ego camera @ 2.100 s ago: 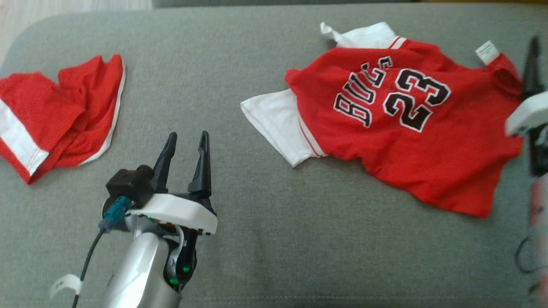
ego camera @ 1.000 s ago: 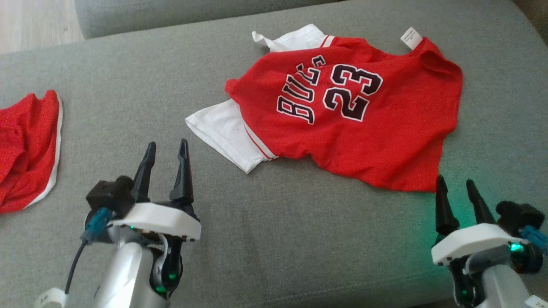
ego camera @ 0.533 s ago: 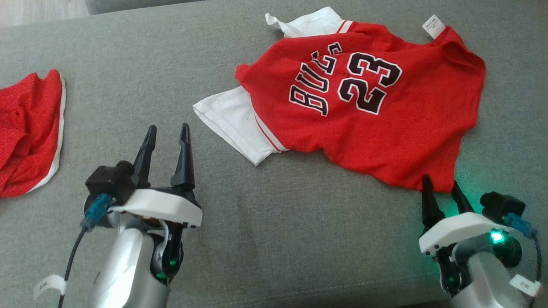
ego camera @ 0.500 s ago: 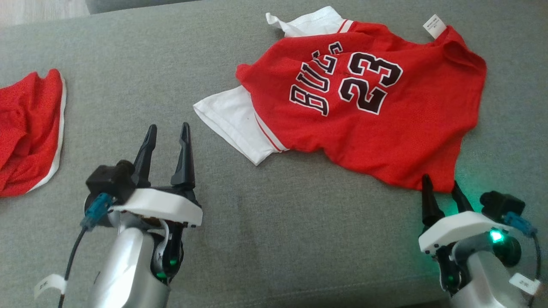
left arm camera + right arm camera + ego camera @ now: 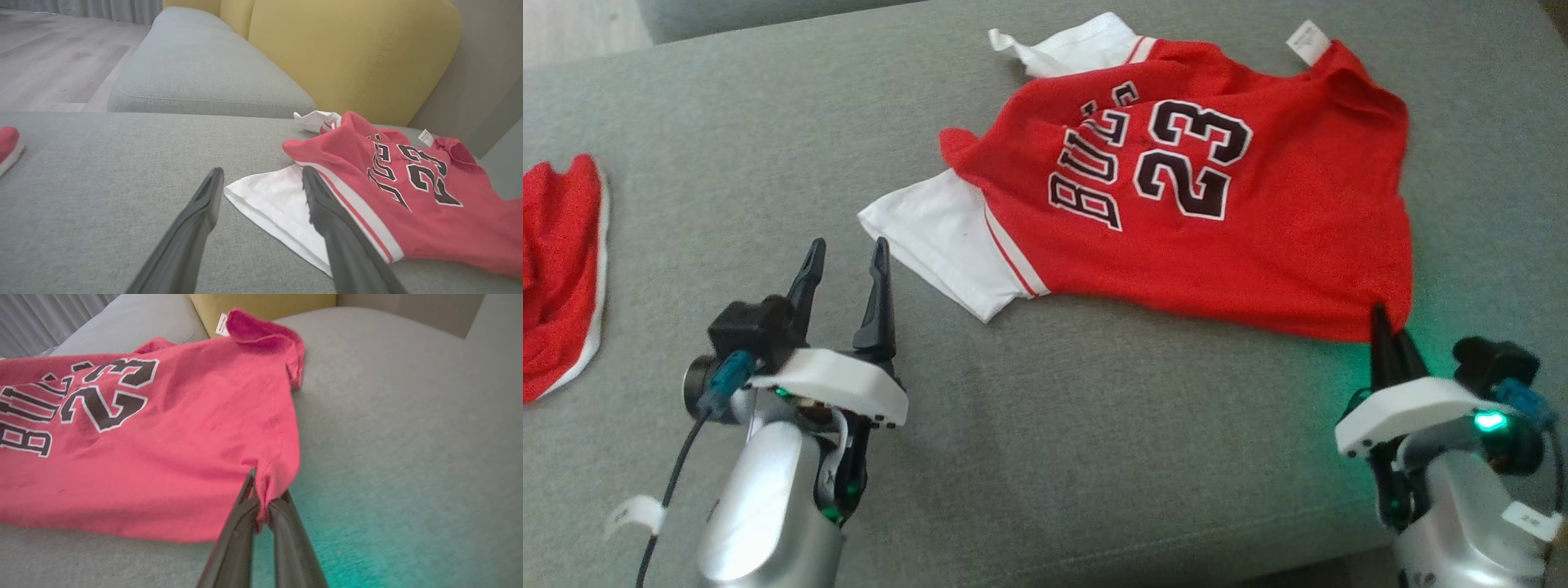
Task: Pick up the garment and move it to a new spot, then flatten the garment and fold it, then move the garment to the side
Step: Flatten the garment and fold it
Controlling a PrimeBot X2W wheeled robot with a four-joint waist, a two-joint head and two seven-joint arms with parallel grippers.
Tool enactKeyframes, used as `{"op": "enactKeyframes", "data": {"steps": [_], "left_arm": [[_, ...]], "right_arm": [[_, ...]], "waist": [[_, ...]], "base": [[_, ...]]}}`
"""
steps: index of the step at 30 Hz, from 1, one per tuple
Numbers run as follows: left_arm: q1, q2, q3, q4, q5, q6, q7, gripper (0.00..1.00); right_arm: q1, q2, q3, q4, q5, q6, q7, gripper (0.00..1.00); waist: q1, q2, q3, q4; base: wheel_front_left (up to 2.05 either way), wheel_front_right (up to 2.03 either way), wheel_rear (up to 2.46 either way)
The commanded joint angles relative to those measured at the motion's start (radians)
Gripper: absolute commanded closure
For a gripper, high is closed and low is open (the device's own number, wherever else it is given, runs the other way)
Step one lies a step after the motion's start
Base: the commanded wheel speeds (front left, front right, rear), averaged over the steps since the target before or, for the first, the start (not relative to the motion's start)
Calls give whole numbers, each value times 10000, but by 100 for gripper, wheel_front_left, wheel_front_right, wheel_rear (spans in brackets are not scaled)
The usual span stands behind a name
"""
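You are at the first step, picking up the jersey (image 5: 1192, 220), which lies rumpled on the far right of the sofa (image 5: 1094, 425). Your right pincer (image 5: 1387, 327) is clamped on its near right corner. Your left pincer (image 5: 848, 243) hangs spread wide, holding nothing, just left of the white sleeve (image 5: 931, 237). Next, I judge, pinch that sleeve edge, then lift both ends together.

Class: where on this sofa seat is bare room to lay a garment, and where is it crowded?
Free: the far seat between the crumpled red garment and the jersey; the near strip between left gripper and right gripper. Crowded: the right, where the jersey lies.
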Motion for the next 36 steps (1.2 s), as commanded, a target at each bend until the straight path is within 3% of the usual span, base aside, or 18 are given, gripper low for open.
{"op": "enactKeyframes", "data": {"steps": [1,9,16,35,36], "left_arm": [[-506,85,285,-166,120,-16,-122,0],[-1828,324,-45,2305,722,188,28,0],[-2625,511,-258,3914,987,327,294,0],[-3411,466,-391,5602,653,100,125,0],[-3459,449,-406,5658,619,45,112,52]], "right_arm": [[-362,-40,128,-402,-143,21,-88,100],[-105,-39,-274,-1812,-887,21,618,100],[135,-39,81,-2367,-581,21,880,100],[257,-39,434,-2569,-299,21,892,100],[247,-39,444,-2554,-293,21,886,100]], "waist": [[0,0,-3,-121],[0,0,129,-595],[0,0,211,-829],[0,0,293,-955],[0,0,299,-957]], "base": [[0,0,0],[0,0,0],[0,0,0],[0,0,0],[0,0,0]]}}
